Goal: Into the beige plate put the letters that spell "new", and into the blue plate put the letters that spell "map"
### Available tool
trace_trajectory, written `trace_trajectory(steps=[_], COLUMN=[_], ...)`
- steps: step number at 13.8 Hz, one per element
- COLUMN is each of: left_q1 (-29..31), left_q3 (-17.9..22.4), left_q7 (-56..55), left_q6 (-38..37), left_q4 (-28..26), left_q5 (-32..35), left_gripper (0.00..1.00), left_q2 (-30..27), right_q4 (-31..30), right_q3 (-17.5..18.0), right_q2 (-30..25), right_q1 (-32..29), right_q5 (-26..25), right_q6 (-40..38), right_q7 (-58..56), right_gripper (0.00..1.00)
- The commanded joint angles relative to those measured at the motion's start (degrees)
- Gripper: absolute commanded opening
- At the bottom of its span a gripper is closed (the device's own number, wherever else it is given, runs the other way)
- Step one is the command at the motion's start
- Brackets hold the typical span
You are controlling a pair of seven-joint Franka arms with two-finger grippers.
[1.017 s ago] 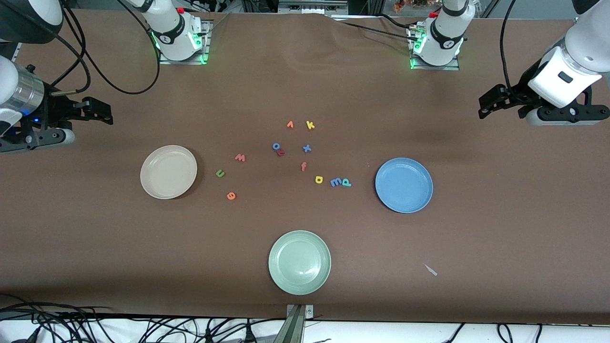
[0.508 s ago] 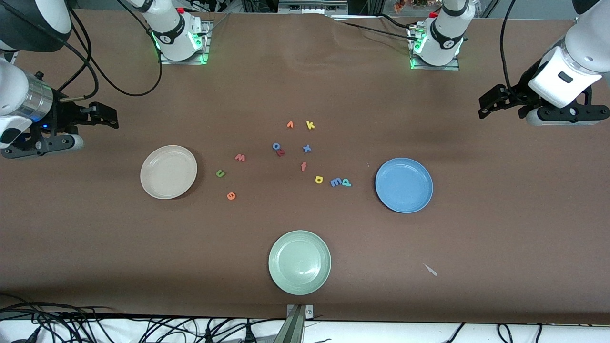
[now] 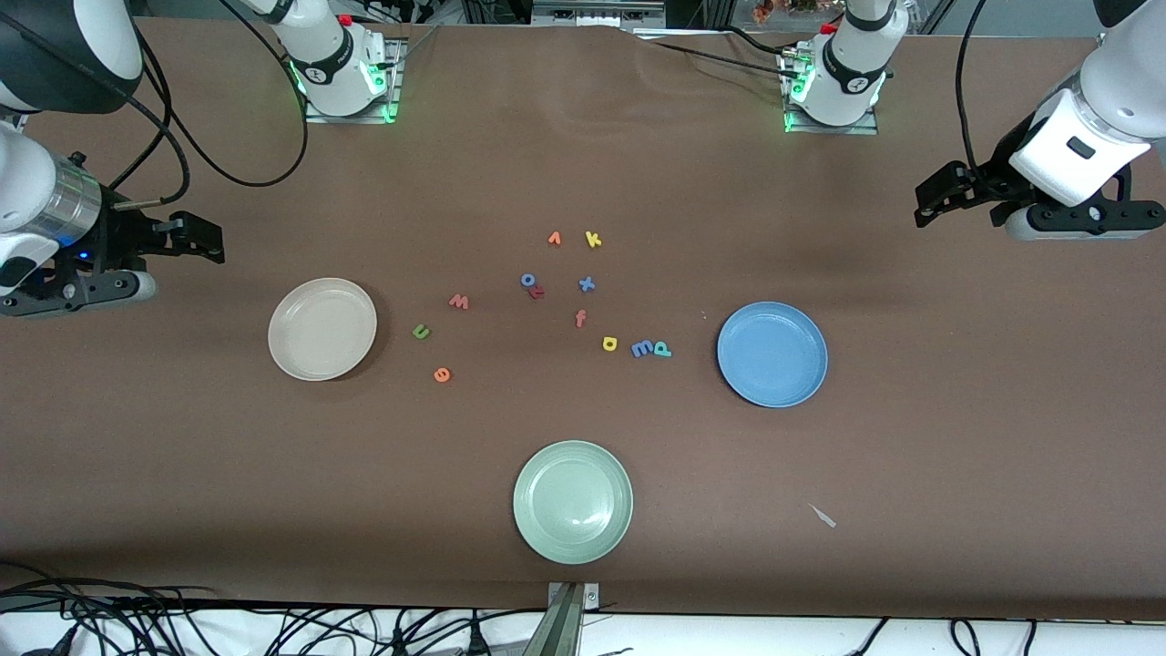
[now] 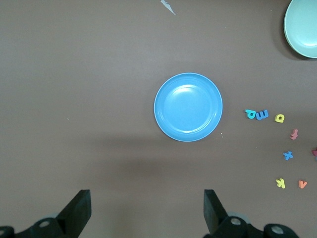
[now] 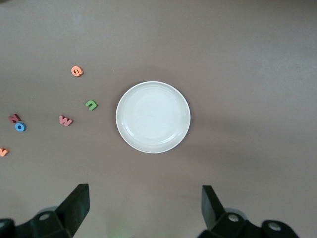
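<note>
Front camera overlooks the table (image 3: 911,456); both wrist cameras look straight down from high.

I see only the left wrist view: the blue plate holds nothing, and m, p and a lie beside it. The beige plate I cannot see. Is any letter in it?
Observer: No. The beige plate holds no letter; it sits toward the right arm's end of the table.
Operator: Where are the letters for "new"?
Observer: On the table beside that plate: the pinkish-red w, the green n and the orange e, which is nearest to the front camera.
Operator: Does the right gripper hold something?
Observer: No. The right gripper hangs over the table at the right arm's end, fingers open, not over the plate.
</note>
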Motion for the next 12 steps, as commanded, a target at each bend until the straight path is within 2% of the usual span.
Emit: trace_trajectory(steps=[1,12], left_q1=[0.0,0.0], left_q3=[0.2,0.2], left_q7=[0.4,0.4], left_q6=[-0.5,-0.5], left_q4=[-0.2,-0.2], left_q5=[-0.6,-0.6], left_gripper=[1.0,1.0], left_q2=[-0.8,-0.8], right_q4=[-0.5,-1.2], right_q3=[0.0,-0.1], right_q2=[-0.5,-0.8], right_q1=[0.0,0.0], right_q5=[-0.9,-0.9], right_q6=[0.8,2.1], right_q7=[0.7,0.6], right_gripper=[1.0,1.0])
